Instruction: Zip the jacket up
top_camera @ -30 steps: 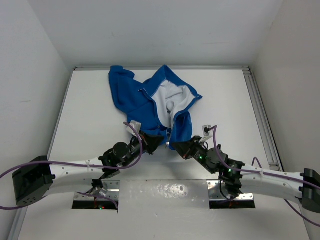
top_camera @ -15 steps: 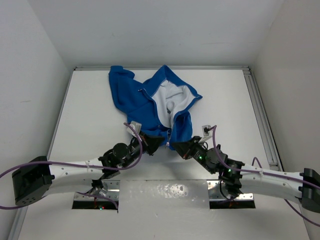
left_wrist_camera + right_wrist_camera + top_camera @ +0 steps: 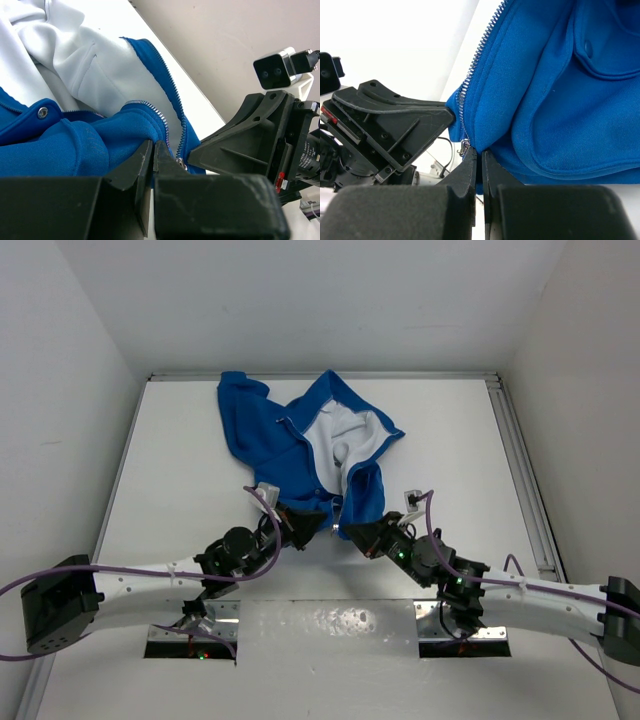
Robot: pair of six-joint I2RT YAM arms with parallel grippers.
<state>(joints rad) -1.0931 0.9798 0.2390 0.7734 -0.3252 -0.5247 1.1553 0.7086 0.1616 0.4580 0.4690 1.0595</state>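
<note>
Jacket (image 3: 270, 440) lies spread toward the far side of the table (image 3: 180, 460), white lining up (zipper (image 3: 480, 50) undone). Left gripper (image 3: 305, 525) and right gripper (image 3: 350, 532) each pinch its near hem, fingers closed on fabric.

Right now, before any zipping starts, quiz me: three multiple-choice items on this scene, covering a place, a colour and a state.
1. Where do both grippers hold the jacket?
A. the hood
B. the near bottom hem, either side of the zipper
C. a sleeve cuff

2. The lining on show is:
A. white
B. red
C. black

3. The zipper is:
A. closed to the collar
B. open, with the front spread apart
C. torn off

Answers:
1 B: the left gripper and right gripper pinch the hem nearest the arm bases.
2 A: white fleece shows inside the blue.
3 B: the left wrist view shows the tooth rows apart.
</note>
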